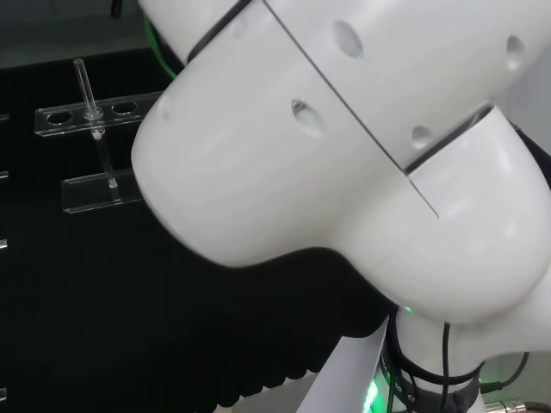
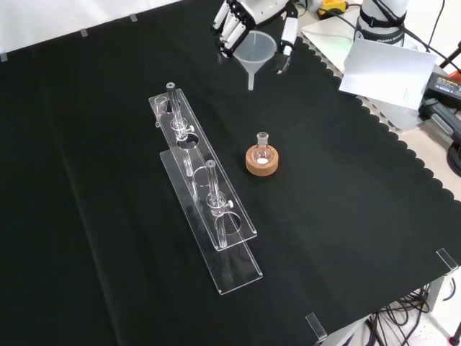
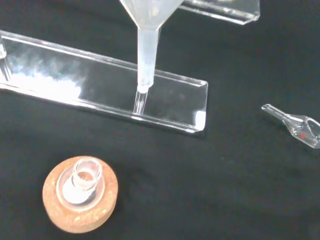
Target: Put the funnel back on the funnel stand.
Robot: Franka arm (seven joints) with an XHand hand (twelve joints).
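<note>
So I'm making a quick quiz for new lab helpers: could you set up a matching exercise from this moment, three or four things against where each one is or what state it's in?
Things:
1. funnel
2. round flask
3. funnel stand
4. hand

Places or states:
A. sits on a cork ring mid-cloth
B. long clear rack with holes, holding no funnel
C. curled round a rim, at the front view's top
D. held in the air, spout pointing down

Pairs: 1-D, 2-A, 3-B, 4-C
</note>
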